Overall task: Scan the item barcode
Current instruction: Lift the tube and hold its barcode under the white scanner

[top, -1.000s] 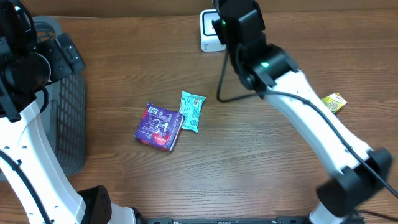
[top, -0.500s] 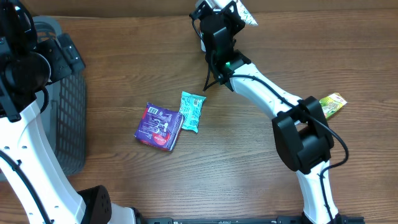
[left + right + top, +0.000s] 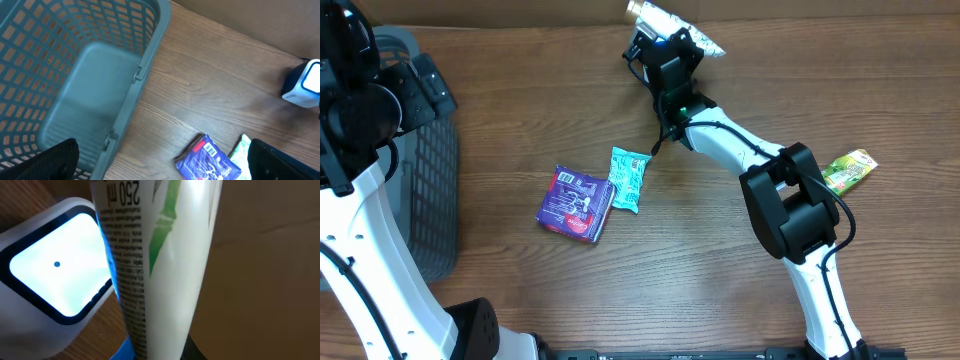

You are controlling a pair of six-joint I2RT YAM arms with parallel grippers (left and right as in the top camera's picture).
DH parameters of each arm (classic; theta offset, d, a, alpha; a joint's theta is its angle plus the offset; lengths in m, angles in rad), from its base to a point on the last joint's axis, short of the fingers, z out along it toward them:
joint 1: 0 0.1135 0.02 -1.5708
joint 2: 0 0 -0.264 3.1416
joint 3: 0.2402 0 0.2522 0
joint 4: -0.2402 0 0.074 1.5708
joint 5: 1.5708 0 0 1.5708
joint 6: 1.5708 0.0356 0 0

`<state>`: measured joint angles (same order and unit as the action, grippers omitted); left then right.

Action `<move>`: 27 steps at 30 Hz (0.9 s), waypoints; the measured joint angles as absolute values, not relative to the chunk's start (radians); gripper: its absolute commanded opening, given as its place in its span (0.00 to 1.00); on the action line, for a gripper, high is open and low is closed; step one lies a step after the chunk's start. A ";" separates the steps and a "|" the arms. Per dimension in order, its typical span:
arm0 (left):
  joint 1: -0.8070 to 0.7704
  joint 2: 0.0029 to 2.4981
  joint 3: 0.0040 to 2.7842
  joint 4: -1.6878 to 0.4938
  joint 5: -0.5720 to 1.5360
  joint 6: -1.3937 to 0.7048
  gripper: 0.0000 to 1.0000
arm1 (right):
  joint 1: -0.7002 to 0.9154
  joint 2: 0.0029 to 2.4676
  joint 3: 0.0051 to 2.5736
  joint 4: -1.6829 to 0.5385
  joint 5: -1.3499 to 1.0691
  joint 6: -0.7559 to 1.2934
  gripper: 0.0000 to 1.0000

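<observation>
Tube (image 3: 160, 255) shifted left over lit scanner (image 3: 50, 275), far table edge; right claw (image 3: 665, 32) clamped on it; left claw (image 3: 165, 161) wide open, empty.

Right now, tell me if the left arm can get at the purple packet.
Probably yes. The open left hand hangs by the basket, with bare table between it and the purple packet; the teal packet lies on the far side.
</observation>
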<state>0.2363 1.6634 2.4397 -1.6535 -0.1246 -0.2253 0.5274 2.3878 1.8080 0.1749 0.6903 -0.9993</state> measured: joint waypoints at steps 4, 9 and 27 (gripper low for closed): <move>0.236 1.663 2.440 -1.654 -0.125 -0.225 1.00 | 0.502 2.401 1.808 0.176 0.649 -0.999 0.04; 0.236 1.663 2.440 -1.654 -0.125 -0.225 1.00 | 0.462 2.416 1.808 0.176 0.632 -1.000 0.04; 0.236 1.663 2.440 -1.654 -0.125 -0.225 1.00 | 0.446 2.459 1.808 0.123 0.613 -0.971 0.04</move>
<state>0.2363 1.6634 2.4397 -1.6535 -0.1246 -0.2253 0.4458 2.4588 1.8080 0.1230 0.6128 -0.9714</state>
